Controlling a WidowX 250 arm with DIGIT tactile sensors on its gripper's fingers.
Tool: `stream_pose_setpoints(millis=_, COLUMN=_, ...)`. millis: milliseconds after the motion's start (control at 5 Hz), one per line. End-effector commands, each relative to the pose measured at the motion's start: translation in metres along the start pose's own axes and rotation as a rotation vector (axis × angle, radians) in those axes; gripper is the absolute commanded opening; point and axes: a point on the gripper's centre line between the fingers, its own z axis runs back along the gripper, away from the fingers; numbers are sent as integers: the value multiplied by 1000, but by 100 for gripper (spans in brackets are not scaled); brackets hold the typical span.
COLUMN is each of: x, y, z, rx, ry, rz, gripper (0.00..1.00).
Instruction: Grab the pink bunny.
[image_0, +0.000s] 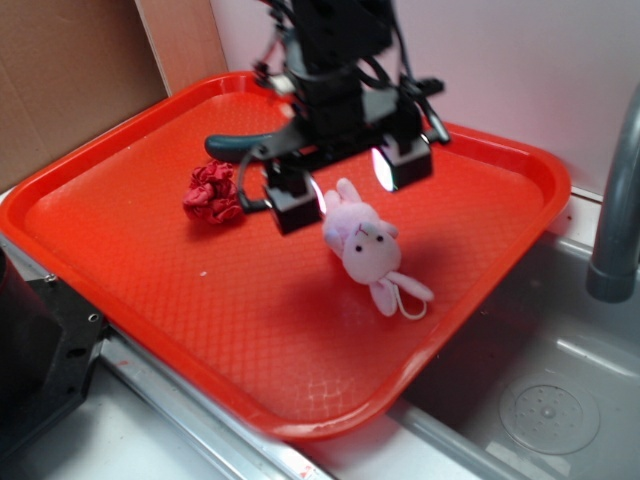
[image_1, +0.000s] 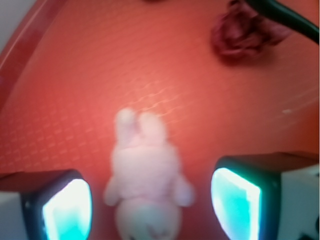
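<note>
A: Left of the action lies a red ruffled ball (image_0: 212, 194), well clear. Where's the target?

B: The pink bunny (image_0: 366, 247) lies mid-tray (image_0: 120, 170), between the spread pads of the open claw (image_0: 346, 188), which hovers above.

A: Advice?

B: Drop straight down, straddle the soft body, not the ears, then squeeze.

text: none legible | labels: none | brands: none | numbers: none | signs: none in either view
</note>
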Motion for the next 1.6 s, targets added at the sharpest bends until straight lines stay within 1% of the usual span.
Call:
stream_pose_setpoints(millis=0, x=-4, y=-11, z=-18, rx=-10, ry=-9, rz=1, gripper=59)
stream_pose_setpoints(millis=200, x=-7, y=-8, z=-21, rx=-5, ry=-10, rz=1, gripper=0)
stream_pose_setpoints(millis=400, x=-5, y=-2, z=-15, rx=-9, ry=21, rz=-12, gripper=0)
stream_pose_setpoints(millis=600, x=7, y=-3, z=5, rx=8, ry=50, rz=-121, gripper=0)
stream_pose_setpoints(millis=800, x=25, y=-4, z=35, rx=-21, ry=90, rz=-284, gripper=0)
stream_pose_setpoints(millis=1000, x=61, y=0, z=73, rx=-35, ry=148, rz=-424, gripper=0)
stream_pose_setpoints(millis=1200, x=82, y=9, z=106, rx=-25, ry=164, rz=-637, gripper=0)
stream_pose_setpoints(millis=1400, x=107, y=28, z=135, rx=-75, ry=183, rz=-883, gripper=0)
